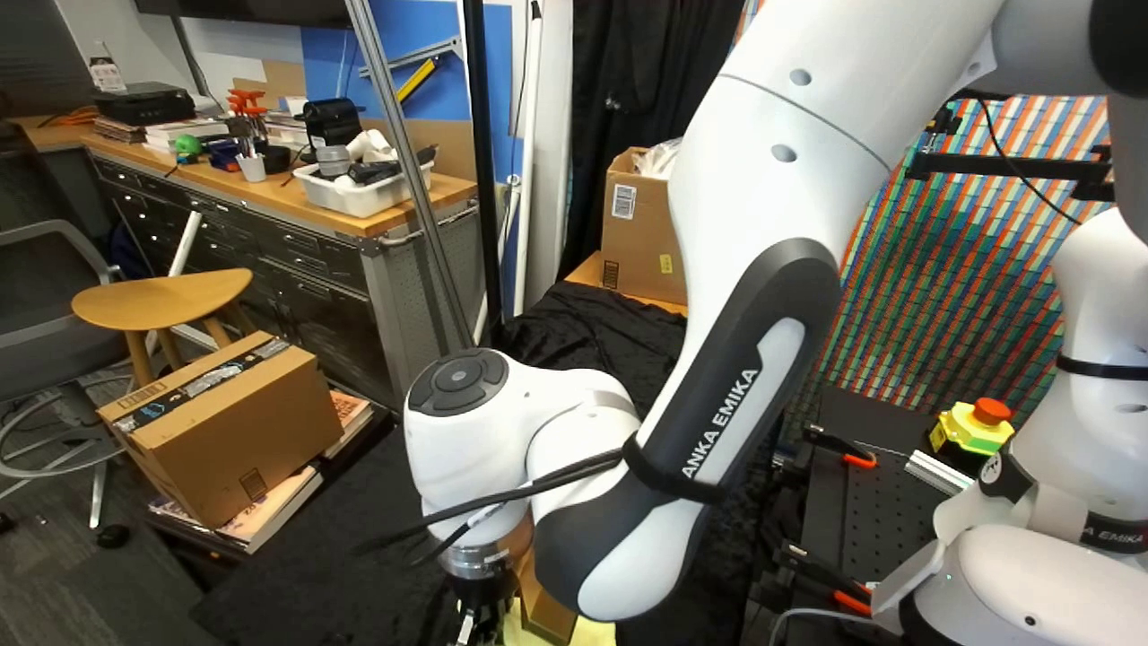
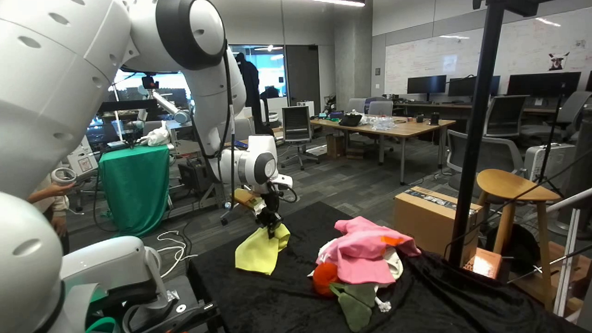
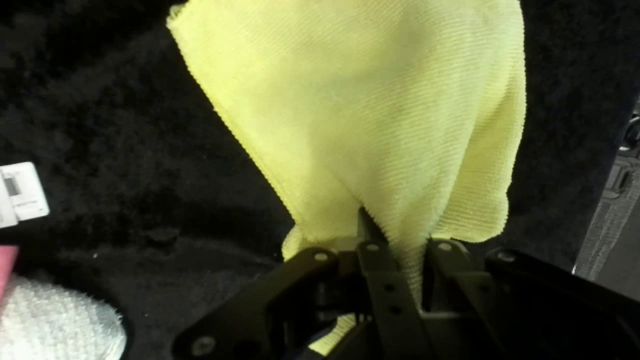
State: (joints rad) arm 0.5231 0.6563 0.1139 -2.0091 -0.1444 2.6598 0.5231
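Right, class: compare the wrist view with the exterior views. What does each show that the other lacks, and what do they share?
Only the wrist view shows the ribbed weave of the yellow cloth, how it is pinched between the fingers, and the dark mark on a white tag.

Only the exterior views show the white arm, the wooden stool and the taped cardboard box.

All share the yellow cloth, the black gripper and the black fabric beneath.
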